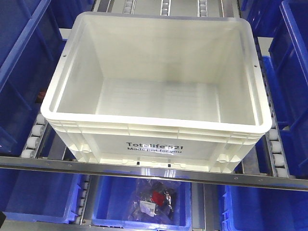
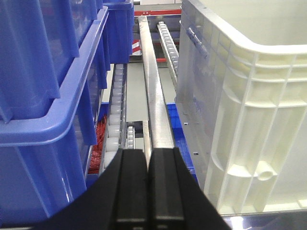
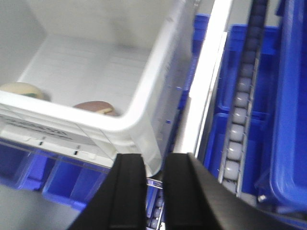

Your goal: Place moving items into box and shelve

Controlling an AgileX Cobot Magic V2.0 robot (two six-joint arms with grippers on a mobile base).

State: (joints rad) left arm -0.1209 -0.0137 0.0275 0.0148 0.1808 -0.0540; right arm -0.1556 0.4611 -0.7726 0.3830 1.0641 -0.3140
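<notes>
You see the white box [image 1: 154, 139] on the roller shelf, both toy pieces [image 3: 93, 107] inside its near wall, left hand [image 2: 147, 165] closed empty, right hand [image 3: 153, 177] narrow beside its corner.

Exterior front-facing view: set high, angled down into the open white box [image 1: 154, 120] on the roller shelf, box filling most of the frame, blue bins [image 1: 139, 204] on the level below at the lower edge.

Left wrist-mounted view: set low and close beside the box's left outer wall [image 2: 249, 120], facing along the metal shelf rail [image 2: 156, 105], left gripper [image 2: 147, 191] at the bottom edge.

Right wrist-mounted view: set close above the box's near right corner [image 3: 129, 122], tilted down, right gripper [image 3: 153, 196] at the bottom edge.

Shared by all three: the white box. Shared by both wrist views: roller tracks and blue bins.
</notes>
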